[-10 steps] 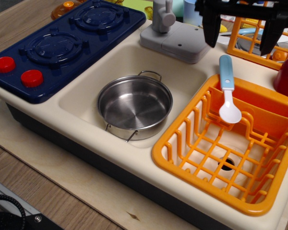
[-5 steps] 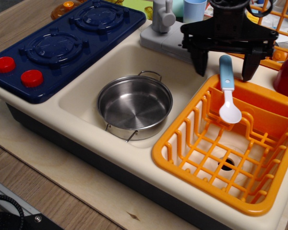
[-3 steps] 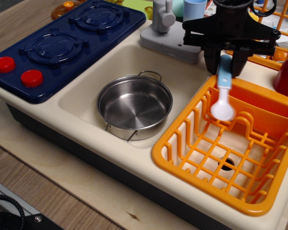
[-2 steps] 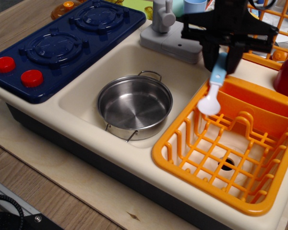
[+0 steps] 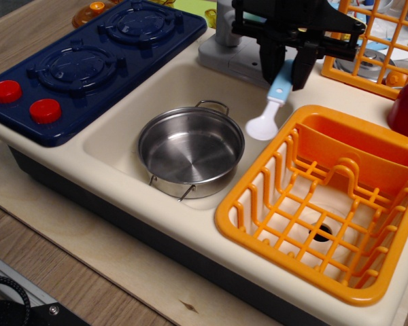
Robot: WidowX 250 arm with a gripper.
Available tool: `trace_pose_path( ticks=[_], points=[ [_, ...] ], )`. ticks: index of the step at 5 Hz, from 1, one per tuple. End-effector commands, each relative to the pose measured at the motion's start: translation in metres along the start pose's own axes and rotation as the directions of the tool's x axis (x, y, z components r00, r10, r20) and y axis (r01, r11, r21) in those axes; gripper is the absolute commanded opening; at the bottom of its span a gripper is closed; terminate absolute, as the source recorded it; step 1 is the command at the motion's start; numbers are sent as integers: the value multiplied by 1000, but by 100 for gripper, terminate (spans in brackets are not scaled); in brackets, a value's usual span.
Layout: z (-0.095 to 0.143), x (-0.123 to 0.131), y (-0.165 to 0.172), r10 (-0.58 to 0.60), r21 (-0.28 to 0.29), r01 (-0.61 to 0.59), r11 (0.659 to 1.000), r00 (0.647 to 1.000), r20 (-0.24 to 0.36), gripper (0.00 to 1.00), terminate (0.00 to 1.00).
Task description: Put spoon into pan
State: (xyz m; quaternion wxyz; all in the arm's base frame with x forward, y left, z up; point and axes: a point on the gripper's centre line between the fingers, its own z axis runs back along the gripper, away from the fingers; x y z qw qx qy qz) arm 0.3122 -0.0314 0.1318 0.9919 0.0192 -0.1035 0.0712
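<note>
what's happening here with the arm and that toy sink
The black gripper is shut on the light blue handle of a small spoon, holding it in the air with its white bowl hanging down. The spoon sits over the sink basin, between the orange dish rack and the steel pan. The pan rests empty in the basin, so the spoon is not in it yet.

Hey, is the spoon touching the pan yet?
Apart. The camera view shows the spoon hanging from the gripper with its white bowl beside the pan rim, sink surface visible between them.
</note>
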Motion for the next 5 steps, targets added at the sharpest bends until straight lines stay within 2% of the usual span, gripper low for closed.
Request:
trace_pose_path(
  ticks=[1, 2, 3, 4, 5],
  points=[
    [10, -8, 31, -99, 24, 96, 995, 984, 146, 0, 0],
    [-1, -16, 45, -140, -3, 143, 990, 975, 174, 0, 0],
    [-13, -22, 54, -223, -9, 232, 973, 944, 241, 100, 0],
    [-13, -22, 54, -223, -9, 232, 973, 944, 241, 100, 0],
    [-13, -22, 54, -223, -9, 232, 973, 944, 241, 100, 100]
  ],
)
